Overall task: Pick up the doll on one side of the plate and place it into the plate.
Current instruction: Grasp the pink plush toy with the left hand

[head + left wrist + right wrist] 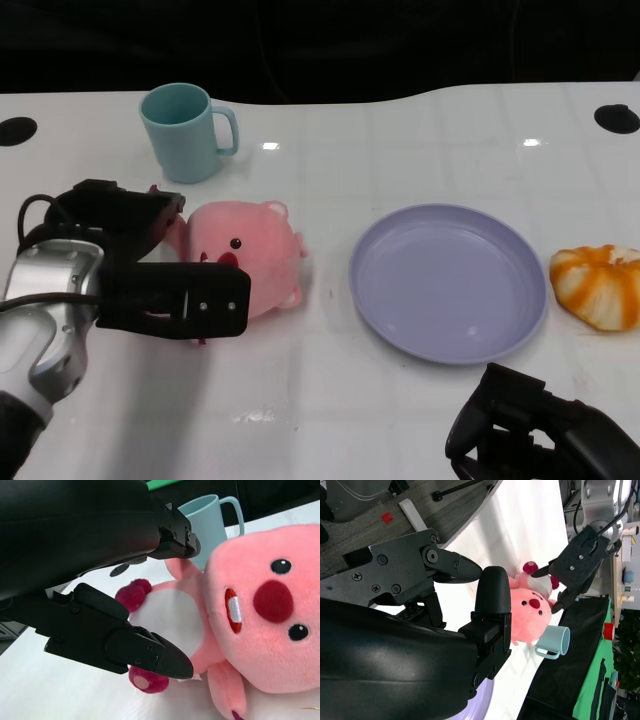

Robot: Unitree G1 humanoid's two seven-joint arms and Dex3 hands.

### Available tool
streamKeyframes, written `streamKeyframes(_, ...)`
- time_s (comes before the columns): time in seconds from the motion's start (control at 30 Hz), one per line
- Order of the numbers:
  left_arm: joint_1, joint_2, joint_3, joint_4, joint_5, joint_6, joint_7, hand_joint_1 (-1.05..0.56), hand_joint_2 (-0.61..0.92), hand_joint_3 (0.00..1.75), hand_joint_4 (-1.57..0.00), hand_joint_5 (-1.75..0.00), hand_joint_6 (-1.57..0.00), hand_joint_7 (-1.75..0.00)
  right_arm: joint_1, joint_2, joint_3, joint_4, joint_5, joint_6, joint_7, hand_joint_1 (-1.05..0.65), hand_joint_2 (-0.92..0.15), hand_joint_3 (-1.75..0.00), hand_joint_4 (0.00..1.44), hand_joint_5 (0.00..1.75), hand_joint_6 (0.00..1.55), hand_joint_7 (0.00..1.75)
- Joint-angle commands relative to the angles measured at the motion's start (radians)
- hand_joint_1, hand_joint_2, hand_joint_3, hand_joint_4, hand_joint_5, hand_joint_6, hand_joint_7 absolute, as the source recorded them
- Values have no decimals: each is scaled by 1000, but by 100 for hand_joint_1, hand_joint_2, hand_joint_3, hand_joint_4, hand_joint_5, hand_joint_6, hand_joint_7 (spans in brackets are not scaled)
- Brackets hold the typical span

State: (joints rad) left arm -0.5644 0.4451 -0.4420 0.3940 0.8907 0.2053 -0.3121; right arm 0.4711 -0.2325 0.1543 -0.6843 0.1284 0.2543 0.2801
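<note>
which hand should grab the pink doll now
Left. The left hand already sits at the doll, fingers spread on either side of it. The right hand waits low, across the plate from the doll.

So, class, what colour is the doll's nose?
Dark red; the doll's nose shows best in the left wrist view.

doll [245,255] half-hidden by left hand [165,270] — grip unclear

Bright overhead light, small glare spots on the glossy table [400,150], sharp focus.
</note>
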Motion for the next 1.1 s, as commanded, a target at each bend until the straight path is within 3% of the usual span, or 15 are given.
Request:
streamKeyframes(0.03,-43,-16,-10,69,-6,11,12,-71,92,2,-3,-25,-23,-1,5,-4,-3,-15,4,10,-6,-22,-83,-70,66,175,44,170)
streamKeyframes(0.73,-214,-148,-136,664,-48,-108,158,-62,91,1,-17,-16,-30,-1,25,-10,-8,-35,12,19,0,-21,-83,-72,65,175,43,170)
streamKeyframes(0.8,-216,-164,-130,705,-64,-115,193,-55,91,0,-25,-14,-34,-2,26,-8,-8,-38,16,28,-1,-21,-84,-72,64,175,42,170)
streamKeyframes(0.9,-205,-173,-110,737,-101,-141,257,-29,92,2,-56,-14,-58,-5,28,-6,-7,-39,19,29,-1,-20,-84,-71,64,175,42,170)
streamKeyframes(0.93,-200,-172,-109,746,-106,-156,289,-25,92,3,-68,-18,-66,-5,28,-6,-6,-38,15,24,-1,-20,-84,-71,64,175,42,170)
streamKeyframes(0.97,-196,-173,-109,756,-111,-167,319,-22,92,4,-74,-44,-76,-3,29,-7,-5,-36,12,19,-1,-20,-84,-71,64,175,42,170)
streamKeyframes(1.0,-192,-174,-109,765,-115,-177,349,-24,92,4,-73,-100,-89,-3,29,-8,-4,-35,10,16,-1,-20,-84,-71,64,175,42,170)
streamKeyframes(1.03,-189,-174,-111,773,-117,-186,376,-29,92,4,-73,-128,-99,-5,29,-8,-4,-35,9,16,-1,-20,-84,-71,64,175,42,170)
streamKeyframes(1.1,-188,-173,-122,785,-112,-194,418,-36,91,2,-74,-154,-112,-6,28,-8,-4,-33,10,15,0,-20,-84,-71,64,175,42,170)
